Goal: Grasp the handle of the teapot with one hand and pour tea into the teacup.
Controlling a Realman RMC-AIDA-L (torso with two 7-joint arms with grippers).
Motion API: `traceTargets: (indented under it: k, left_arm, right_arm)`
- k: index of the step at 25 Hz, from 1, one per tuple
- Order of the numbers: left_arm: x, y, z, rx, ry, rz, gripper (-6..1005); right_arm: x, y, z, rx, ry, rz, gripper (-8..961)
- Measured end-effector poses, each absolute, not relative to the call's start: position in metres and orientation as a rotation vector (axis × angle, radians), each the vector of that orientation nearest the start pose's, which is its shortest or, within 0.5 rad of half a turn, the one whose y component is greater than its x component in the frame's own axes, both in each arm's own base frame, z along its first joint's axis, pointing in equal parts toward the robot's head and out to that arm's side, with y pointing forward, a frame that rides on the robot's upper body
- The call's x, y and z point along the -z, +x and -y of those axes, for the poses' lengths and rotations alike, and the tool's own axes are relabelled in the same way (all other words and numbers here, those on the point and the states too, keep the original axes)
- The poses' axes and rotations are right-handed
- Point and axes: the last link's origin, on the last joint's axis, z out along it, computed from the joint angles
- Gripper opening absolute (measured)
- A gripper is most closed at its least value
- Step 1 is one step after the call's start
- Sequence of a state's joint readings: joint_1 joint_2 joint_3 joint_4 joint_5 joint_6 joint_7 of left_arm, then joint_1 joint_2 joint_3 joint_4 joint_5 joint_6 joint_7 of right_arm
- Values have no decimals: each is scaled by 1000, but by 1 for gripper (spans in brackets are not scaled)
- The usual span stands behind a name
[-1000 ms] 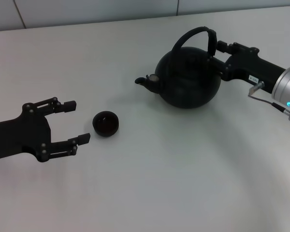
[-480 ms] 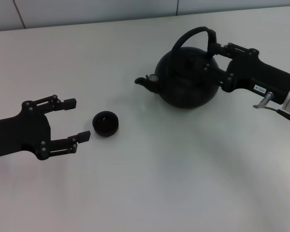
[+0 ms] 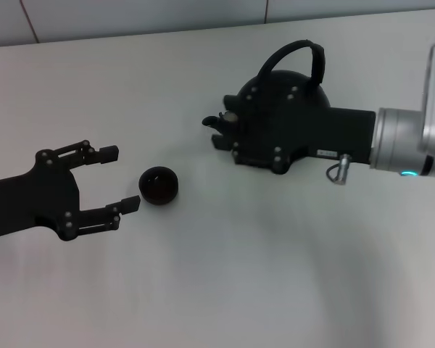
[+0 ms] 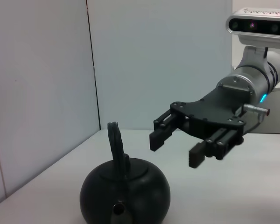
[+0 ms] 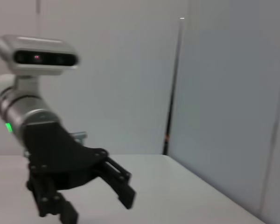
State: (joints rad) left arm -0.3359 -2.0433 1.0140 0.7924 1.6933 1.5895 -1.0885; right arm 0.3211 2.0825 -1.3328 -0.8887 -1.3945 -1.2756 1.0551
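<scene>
The matte-black teapot (image 3: 315, 98) stands at the back right of the white table, its spout (image 3: 212, 122) pointing toward the left arm. Its arched handle (image 3: 299, 49) rises free above it. In the left wrist view the teapot's handle (image 4: 116, 144) shows whole, but the pot's bottom is cut off. My right gripper (image 3: 228, 122) is open and empty, hovering above and in front of the pot and hiding most of it in the head view; the left wrist view shows the right gripper (image 4: 177, 149) well clear of the handle. The small dark teacup (image 3: 158, 185) sits just off my open, empty left gripper (image 3: 119, 180).
The white table (image 3: 225, 275) runs to a pale wall at the back. The right wrist view shows only the left arm's open gripper (image 5: 98, 207) above the tabletop, with wall panels behind it.
My right gripper has swung from behind the teapot's handle side to above and in front of the pot, now covering most of it. The left gripper, the teapot and the teacup have barely moved.
</scene>
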Motion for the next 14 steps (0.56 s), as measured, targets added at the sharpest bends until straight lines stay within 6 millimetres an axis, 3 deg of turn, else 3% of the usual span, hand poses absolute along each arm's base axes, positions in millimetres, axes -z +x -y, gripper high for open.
traceTargets:
  k: [14]
  left_arm:
    - [-12,-263,-296,741,-2732,152,786]
  right_arm:
    - [30,218,-316,-771,-2618,-64,562]
